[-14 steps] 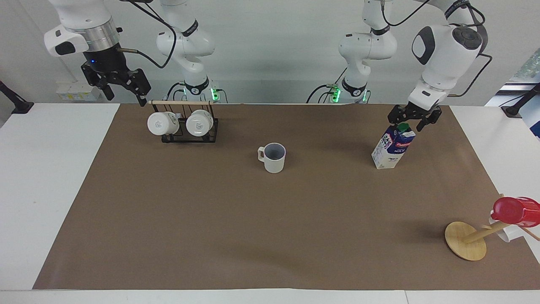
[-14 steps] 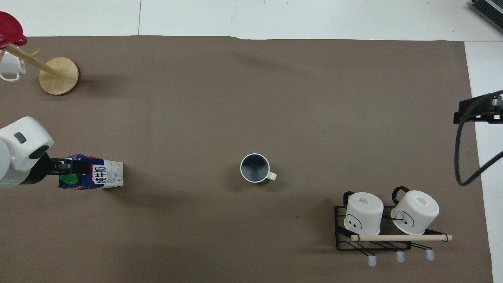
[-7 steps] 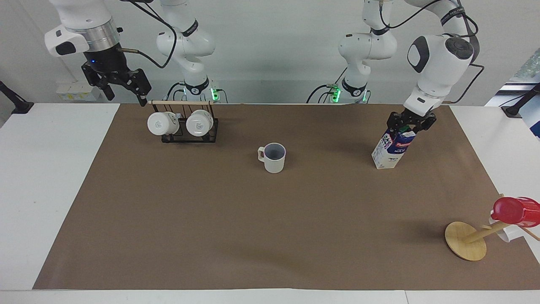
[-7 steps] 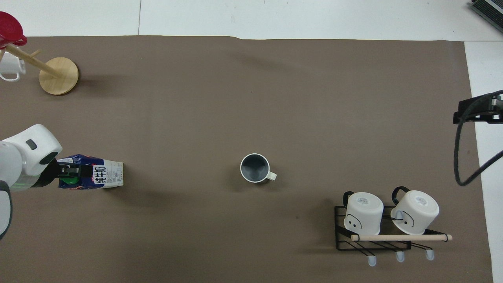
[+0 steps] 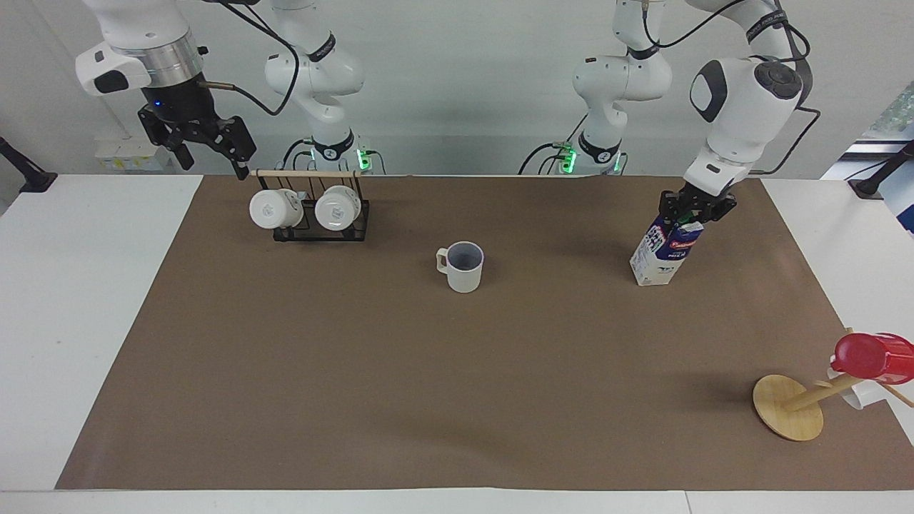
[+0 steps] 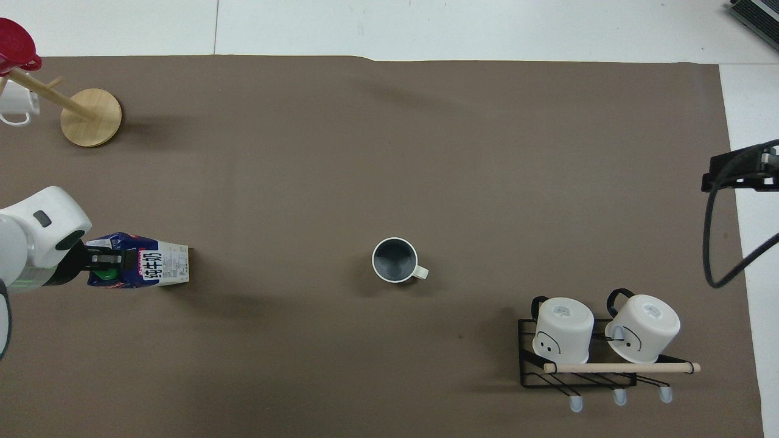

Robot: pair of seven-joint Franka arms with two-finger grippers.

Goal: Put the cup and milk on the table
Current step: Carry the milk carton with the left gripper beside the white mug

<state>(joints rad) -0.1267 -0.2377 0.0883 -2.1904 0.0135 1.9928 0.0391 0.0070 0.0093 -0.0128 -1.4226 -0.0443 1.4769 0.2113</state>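
At the left arm's end of the brown paper sheet (image 5: 457,400), the left gripper (image 5: 692,211) has gone from spread around the milk carton (image 5: 664,251) top to clamped on it. Carton base now sits slightly shifted, still on the sheet. Carton stands directly under the gripper, long axis near-vertical, top leaning toward the left arm's end. Cup (image 5: 463,266) upright mid-sheet, unchanged. Right gripper (image 5: 207,146) waits spread apart above the table (image 5: 86,300) edge beside the mug rack (image 5: 314,210).
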